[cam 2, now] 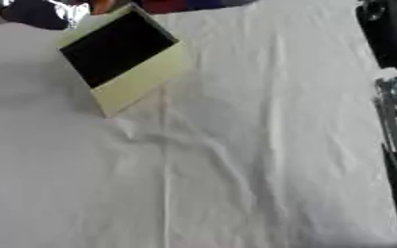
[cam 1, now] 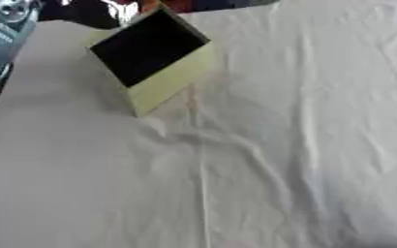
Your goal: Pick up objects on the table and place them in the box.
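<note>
Wrinkled white cloth (cam 1: pixel 236 184) covers the table nearest the camera, with no loose object visible on it to pick up. Only part of the left hand shows, at the top edge in both views, and a strip of black-and-silver arm (cam 2: pixel 395 97) at the top-left edge in the left view and at the right edge in the right view, so whether the fingers are spread or closed cannot be told, and places cannot be set against them. Farther back stands the box (cam 1: pixel 164 82), pale yellow with a dark inside, tilted; the step looks like carrying an orange object, and next calls for placing it in the box
</note>
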Robot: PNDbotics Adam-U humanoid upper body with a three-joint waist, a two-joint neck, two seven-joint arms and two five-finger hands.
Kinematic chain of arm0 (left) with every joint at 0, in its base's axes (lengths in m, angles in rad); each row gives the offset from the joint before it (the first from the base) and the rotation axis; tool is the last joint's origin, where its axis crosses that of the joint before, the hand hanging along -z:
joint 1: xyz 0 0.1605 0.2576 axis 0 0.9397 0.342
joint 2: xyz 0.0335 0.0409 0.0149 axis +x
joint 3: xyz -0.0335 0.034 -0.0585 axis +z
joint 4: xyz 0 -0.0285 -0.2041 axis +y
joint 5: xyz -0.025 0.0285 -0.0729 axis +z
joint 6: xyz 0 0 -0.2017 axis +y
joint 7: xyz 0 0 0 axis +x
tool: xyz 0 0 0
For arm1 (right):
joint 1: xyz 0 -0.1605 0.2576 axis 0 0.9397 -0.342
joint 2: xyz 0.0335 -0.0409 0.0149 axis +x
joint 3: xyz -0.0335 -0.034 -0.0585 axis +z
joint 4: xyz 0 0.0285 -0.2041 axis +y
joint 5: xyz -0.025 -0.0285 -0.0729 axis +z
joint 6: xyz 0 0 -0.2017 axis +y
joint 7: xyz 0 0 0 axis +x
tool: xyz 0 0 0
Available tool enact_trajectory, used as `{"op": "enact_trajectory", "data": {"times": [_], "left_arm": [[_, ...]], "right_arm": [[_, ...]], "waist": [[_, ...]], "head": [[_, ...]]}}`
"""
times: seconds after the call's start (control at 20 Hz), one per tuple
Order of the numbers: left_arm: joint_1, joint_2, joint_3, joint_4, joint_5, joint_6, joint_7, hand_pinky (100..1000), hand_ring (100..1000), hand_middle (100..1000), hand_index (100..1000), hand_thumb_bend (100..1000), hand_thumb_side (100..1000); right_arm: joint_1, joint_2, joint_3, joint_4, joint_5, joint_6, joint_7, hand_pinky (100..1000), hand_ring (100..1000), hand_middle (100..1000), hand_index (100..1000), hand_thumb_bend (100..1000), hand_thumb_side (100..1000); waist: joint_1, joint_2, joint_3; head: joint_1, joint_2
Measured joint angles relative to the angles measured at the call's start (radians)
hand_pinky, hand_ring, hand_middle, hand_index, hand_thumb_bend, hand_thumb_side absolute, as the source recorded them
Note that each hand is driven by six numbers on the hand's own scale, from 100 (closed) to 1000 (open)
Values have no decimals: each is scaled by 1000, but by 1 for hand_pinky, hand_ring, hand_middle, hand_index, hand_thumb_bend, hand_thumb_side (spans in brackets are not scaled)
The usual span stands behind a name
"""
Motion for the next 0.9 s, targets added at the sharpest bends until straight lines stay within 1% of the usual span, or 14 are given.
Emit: {"op": "enact_trajectory", "data": {"times": [0.15, 0.3, 0.55, 0.8, 0.9], "left_arm": [[-19, -34, 23, 73, -23, 0, 2, 224, 489, 535, 651, 100, 297], [-27, -65, 37, 147, -33, -16, 4, 233, 492, 537, 652, 100, 288], [-41, -101, 38, 271, -47, -80, -1, 242, 496, 540, 651, 100, 260], [-45, -115, 39, 395, -89, -146, 4, 257, 503, 539, 653, 100, 215], [-47, -120, 45, 446, -114, -159, 10, 292, 524, 555, 667, 100, 178]], "right_arm": [[-6, 0, 0, 0, 0, 0, 2, 830, 724, 584, 814, 100, 955], [-9, 0, 1, 0, 0, -1, 3, 830, 724, 584, 814, 100, 956], [-16, 0, 1, 0, 0, 1, 5, 830, 725, 583, 814, 100, 958], [-16, 0, 1, 0, -1, 1, 5, 829, 725, 583, 814, 100, 957], [-16, 0, 1, 0, -1, 1, 4, 830, 726, 583, 814, 100, 956]], "waist": [[0, 6, -4], [0, 11, -9], [0, 18, -16], [1, 22, -19], [1, 22, -19]], "head": [[3, -8], [4, -9], [4, -16], [2, -16], [1, -16]]}}
